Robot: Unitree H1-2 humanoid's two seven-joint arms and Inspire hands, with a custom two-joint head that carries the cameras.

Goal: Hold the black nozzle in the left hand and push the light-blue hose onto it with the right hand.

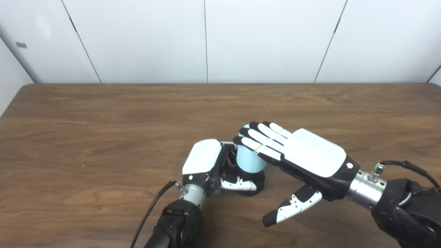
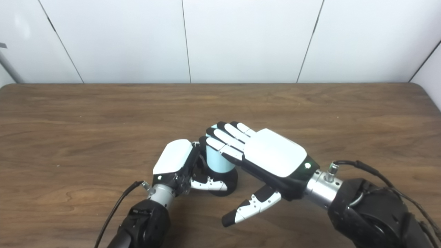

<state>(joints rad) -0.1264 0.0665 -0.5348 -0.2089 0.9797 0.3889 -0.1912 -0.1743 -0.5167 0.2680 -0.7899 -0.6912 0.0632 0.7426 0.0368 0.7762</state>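
Black nozzle (image 1: 253, 184) — upright near the middle of the tabletop (image 1: 103, 131), toward its front edge, with the light-blue hose (image 1: 249, 159) seated on top. Left hand (image 1: 206, 165) — fingers curled around the nozzle base, thumb across its front. Right hand (image 1: 303, 158) — flat, fingers extended, resting over the hose's top, thumb spread clear and gripping nothing.

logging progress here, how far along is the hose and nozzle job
Done: the left hand is shut around the black nozzle, and the light-blue hose stands upright on top of it. In hand: the right hand lies flat and open over the hose top, apparently pressing down. Left: whether the hose is fully seated cannot be told, then letting go.
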